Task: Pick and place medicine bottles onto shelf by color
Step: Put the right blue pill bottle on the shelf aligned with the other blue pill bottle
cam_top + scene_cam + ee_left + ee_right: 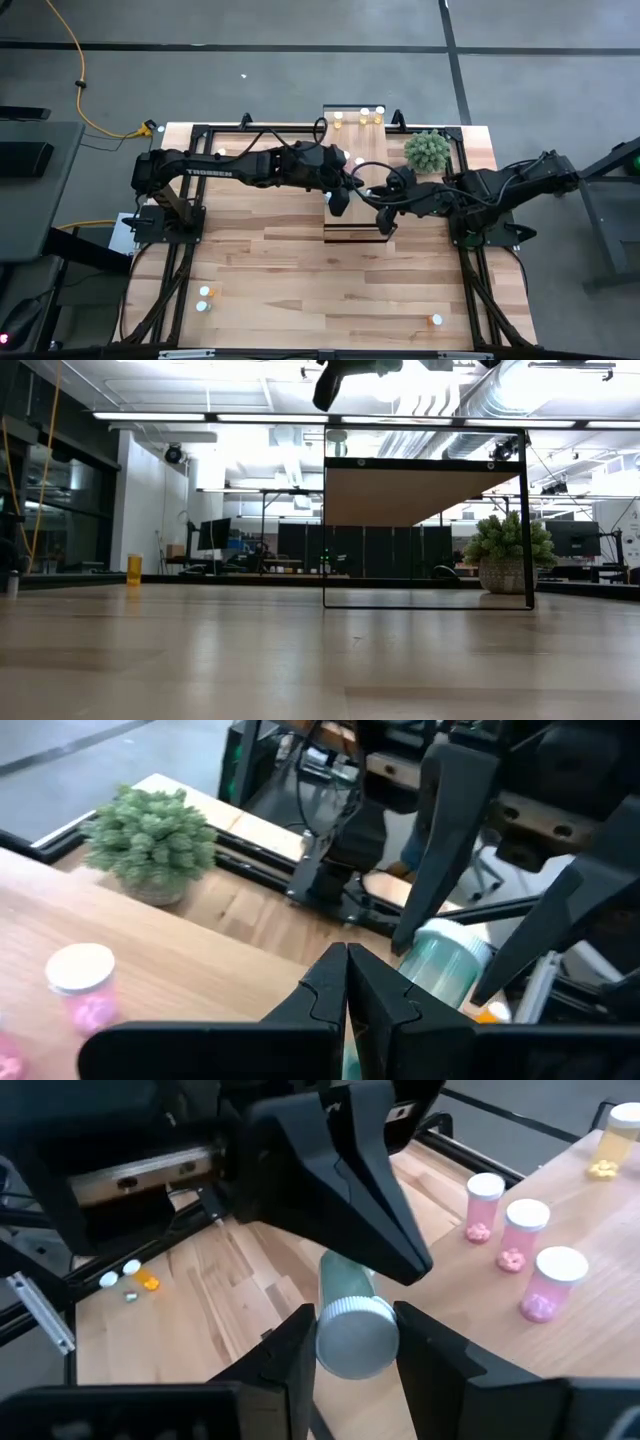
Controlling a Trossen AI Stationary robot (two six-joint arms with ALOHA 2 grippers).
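At frame center we see the right gripper [352, 1342] clamping a blue-green bottle [352, 1320] over the shelf [352, 222]. The left gripper [346, 992] is pinched closed beside it. The wrist views show pink bottles [524, 1256] standing on the shelf.

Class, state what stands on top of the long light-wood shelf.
On the light-wood shelf: yellow bottles at the far end and pink white-capped bottles nearer the middle. Both arms cover its centre.

Matt light-wood shelf [352, 190], translucent plastic bottle [352, 1312] (white ribbed cap), matt black tool [352, 1342].
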